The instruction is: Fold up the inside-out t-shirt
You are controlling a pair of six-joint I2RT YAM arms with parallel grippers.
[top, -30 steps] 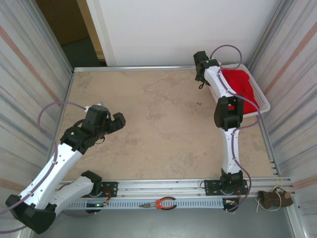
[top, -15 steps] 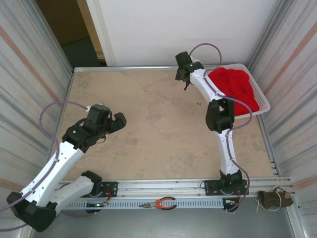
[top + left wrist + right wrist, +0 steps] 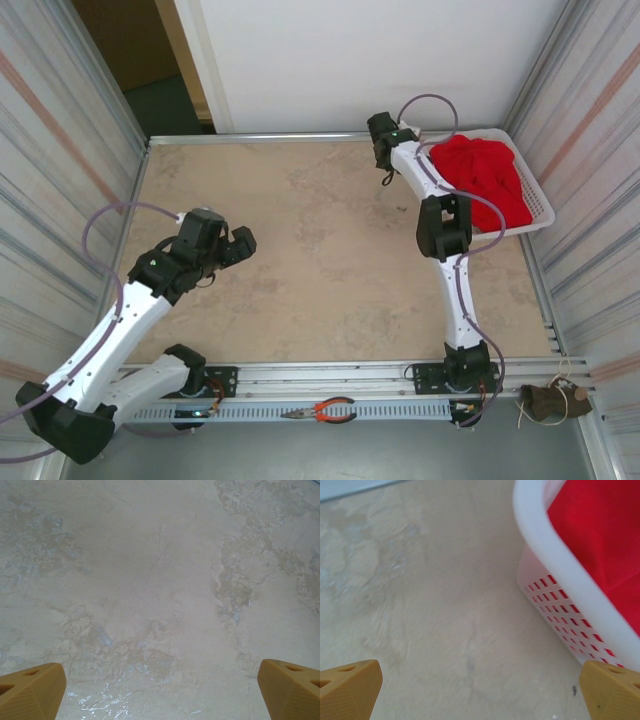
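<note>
Two arms reach over the tan bench [image 3: 320, 270], both with empty jaws. The inside-out t-shirt [image 3: 482, 180] lies bunched in a white slatted basket [image 3: 538, 205] at the far right corner of the bench and fills most of it. The right gripper [image 3: 480, 692] hovers above bare bench just beside the basket's left wall. Its jaws are spread wide and hold nothing, and red cloth shows over the rim in the wrist view. The left gripper [image 3: 160, 692] hangs over the left-middle of the bench, well apart from the basket, with its jaws likewise wide apart and empty. Orange-handled pliers [image 3: 325, 410] rest on the rail at the near edge.
</note>
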